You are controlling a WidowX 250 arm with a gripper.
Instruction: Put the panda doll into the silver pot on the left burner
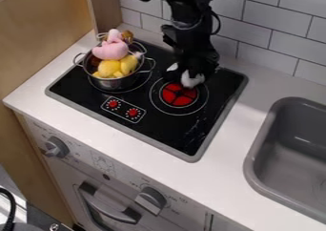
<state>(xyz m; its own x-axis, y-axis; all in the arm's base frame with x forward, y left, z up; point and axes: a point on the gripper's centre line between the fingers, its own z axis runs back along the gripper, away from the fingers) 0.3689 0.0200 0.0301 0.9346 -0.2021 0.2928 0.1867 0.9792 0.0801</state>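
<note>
At the grasp on the panda doll [191, 79], we judge.
We see it under the claw [187, 70], by the red burner [179, 95]; opening and hold we cannot tell. Next we'd secure it, lift above the toy-filled silver pot [115, 85], and cross the open stovetop [172, 127], minding rim and wall [264, 29].
</note>
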